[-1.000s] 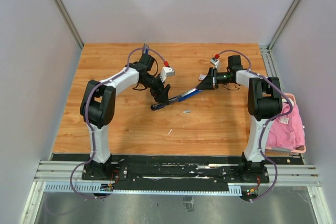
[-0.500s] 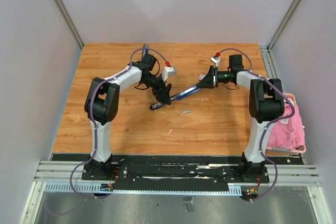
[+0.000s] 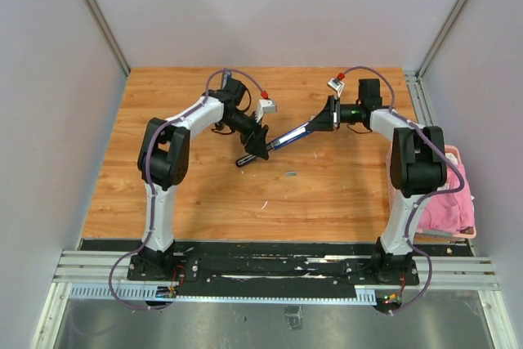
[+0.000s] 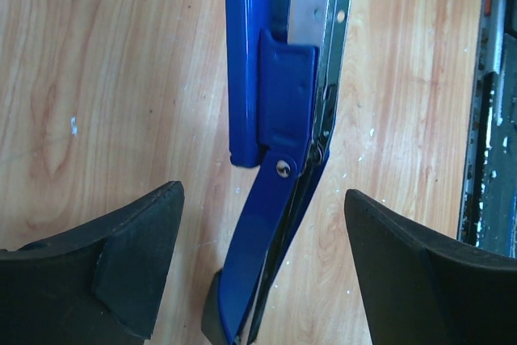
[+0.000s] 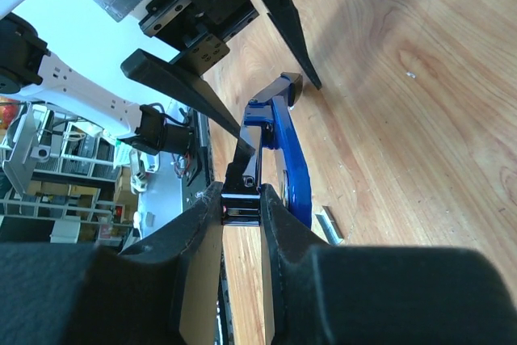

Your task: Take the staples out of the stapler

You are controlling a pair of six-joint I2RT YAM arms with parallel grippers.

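Observation:
The blue stapler (image 3: 286, 136) stretches between both arms, opened at its hinge. My right gripper (image 5: 241, 199) is shut on the stapler's black end (image 5: 242, 204) and holds it above the wood. My left gripper (image 4: 262, 264) is open and straddles the blue stapler (image 4: 275, 119) near the hinge; its fingers (image 4: 137, 264) stand clear on both sides. A short silvery strip of staples (image 3: 290, 174) lies on the table below the stapler, and the staples (image 5: 329, 224) also show beside the blue body in the right wrist view.
A pink cloth (image 3: 453, 194) sits in a basket beyond the table's right edge. A small white speck (image 3: 264, 204) lies on the wooden table (image 3: 194, 198) toward the front. Grey walls enclose the back and sides.
The right gripper and the stapler end it holds have risen a little higher above the table. The left gripper's fingers have narrowed slightly but remain apart.

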